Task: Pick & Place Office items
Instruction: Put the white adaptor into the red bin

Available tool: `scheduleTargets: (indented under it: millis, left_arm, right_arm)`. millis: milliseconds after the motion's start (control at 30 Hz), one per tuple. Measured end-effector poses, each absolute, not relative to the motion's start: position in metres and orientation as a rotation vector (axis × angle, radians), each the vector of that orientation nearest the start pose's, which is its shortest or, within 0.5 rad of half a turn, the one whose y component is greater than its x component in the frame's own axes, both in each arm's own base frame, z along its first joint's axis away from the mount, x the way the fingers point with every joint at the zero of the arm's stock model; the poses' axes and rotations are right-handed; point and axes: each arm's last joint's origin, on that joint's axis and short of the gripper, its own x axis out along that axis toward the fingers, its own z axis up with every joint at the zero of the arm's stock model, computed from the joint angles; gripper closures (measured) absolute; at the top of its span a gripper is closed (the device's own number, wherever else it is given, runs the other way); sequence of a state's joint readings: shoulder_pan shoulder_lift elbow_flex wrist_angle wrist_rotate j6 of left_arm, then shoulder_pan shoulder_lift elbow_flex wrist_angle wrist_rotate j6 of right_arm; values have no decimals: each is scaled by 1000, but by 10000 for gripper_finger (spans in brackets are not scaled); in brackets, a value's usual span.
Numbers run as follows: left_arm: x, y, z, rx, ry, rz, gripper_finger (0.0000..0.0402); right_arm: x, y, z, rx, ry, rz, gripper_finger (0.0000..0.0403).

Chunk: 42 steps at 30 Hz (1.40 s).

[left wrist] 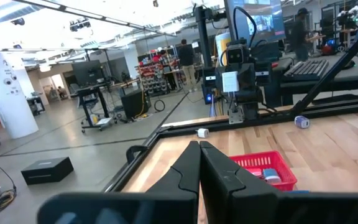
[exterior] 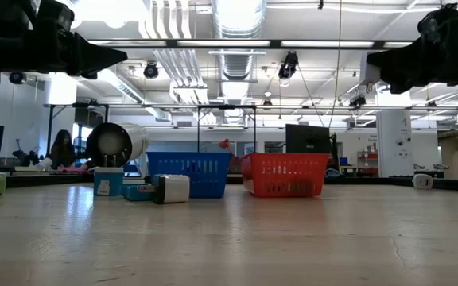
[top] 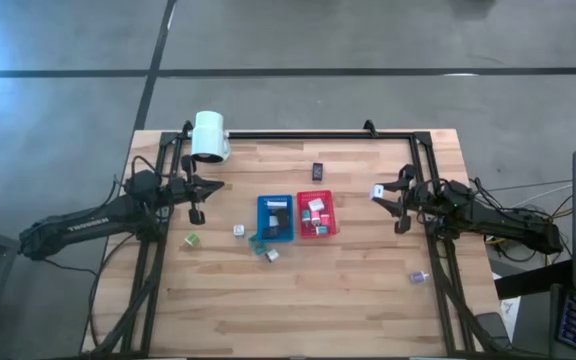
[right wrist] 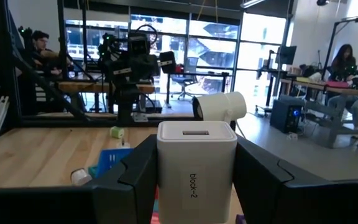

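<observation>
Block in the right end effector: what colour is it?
White, with a printed label on its face. The block shows best in the right wrist view, held in the right end effector.

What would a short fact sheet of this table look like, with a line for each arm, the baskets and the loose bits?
left gripper: shut, empty, raised left of the baskets
right gripper: closed on a white block labelled block-2, raised right of the baskets
blue basket: mid-table, holds a dark item
red basket: touching the blue one's right side, holds several small items
loose items: green block near the left arm, black item behind the baskets, small purple-tinted piece at the right rail
lamp head: white cylinder at the table's back-left
</observation>
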State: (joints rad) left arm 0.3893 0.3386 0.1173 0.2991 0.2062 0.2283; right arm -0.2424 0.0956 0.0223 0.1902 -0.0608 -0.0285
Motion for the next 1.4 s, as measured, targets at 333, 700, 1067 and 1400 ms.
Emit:
scheduleTargets:
  millis: [333,700,1067,1400]
  left_arm:
    - [112,40,203,250,-53,191,390]
    - [112,40,204,252,-59,190,390]
    - [112,40,204,253,-61,188,390]
    - [112,40,202,255,-55,188,390]
  right_arm:
    - [105,-24,177,-37,-49,-183,243]
    - [124,-27,203,107,25,-187,244]
    - [205,-29,206,82,359,-299,244]
    - [293,-23,187,-29,598,-207,243]
